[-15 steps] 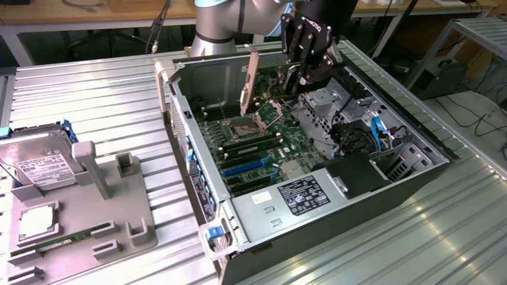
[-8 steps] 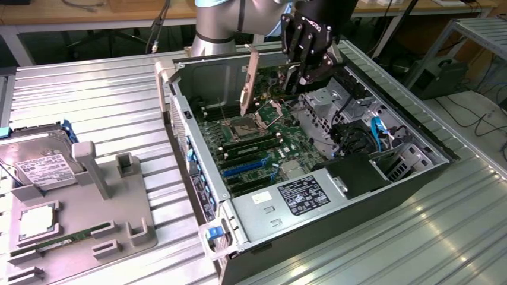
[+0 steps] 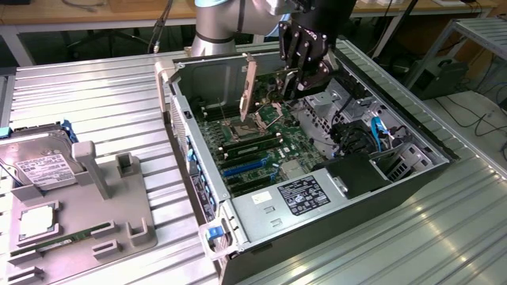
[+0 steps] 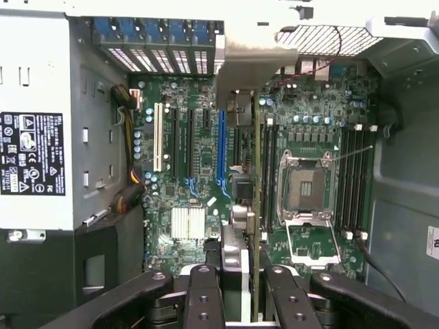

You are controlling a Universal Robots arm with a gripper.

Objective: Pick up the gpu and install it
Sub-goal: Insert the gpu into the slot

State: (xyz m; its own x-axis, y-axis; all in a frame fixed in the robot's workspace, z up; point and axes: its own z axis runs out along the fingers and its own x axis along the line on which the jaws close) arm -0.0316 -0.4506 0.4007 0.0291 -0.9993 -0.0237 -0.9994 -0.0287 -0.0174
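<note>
The claw (image 4: pixel 243 301) is clamped on the gpu (image 4: pixel 256 195), which hangs on edge above the motherboard (image 4: pixel 195 195), between the blue slot (image 4: pixel 221 147) and the CPU socket (image 4: pixel 304 188). To seat it well, the card probably needs to stay plumb, its lower edge parallel to the slot and its bracket (image 3: pixel 249 83) facing the case (image 3: pixel 214 77) rear (any tilt risks jamming). The board is thin, rigid green laminate; the bracket is stamped silver metal, the case sheet steel, the worktop (image 3: pixel 95 95) ribbed aluminium.

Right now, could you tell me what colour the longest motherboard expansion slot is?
The slot is blue, clearest in the wrist view.
</note>
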